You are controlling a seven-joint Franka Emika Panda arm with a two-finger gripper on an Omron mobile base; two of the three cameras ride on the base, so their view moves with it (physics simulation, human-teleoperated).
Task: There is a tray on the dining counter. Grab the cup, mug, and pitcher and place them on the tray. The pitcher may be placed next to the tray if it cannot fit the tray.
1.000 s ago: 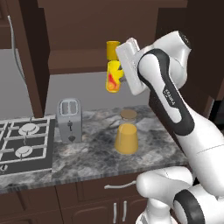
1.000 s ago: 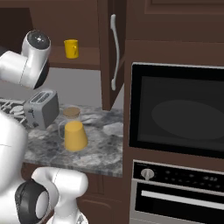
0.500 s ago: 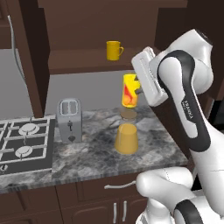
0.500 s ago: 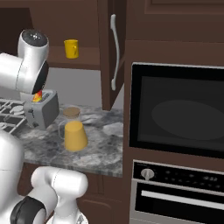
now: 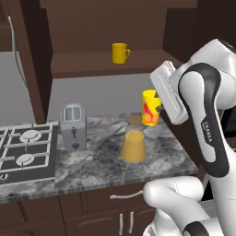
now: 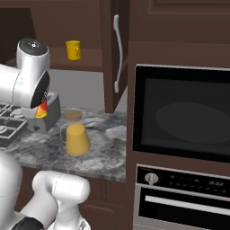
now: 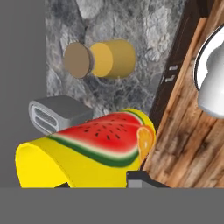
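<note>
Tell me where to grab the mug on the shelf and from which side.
Probably grip the mug across its round body, coming level from the open front of the shelf. Its handle sticks out to the right in the left base view, so put one jaw in front and one behind.

A rendered home kitchen. A gas stove (image 5: 23, 150) and a toaster (image 5: 73, 125) sit on a grey marbled counter (image 5: 97, 168) with dark wood cabinets (image 5: 92, 212) below it. A built-in oven (image 6: 179, 112) stands beside the counter, and a wall shelf (image 5: 106, 64) carries a mug (image 5: 120, 52).
</note>
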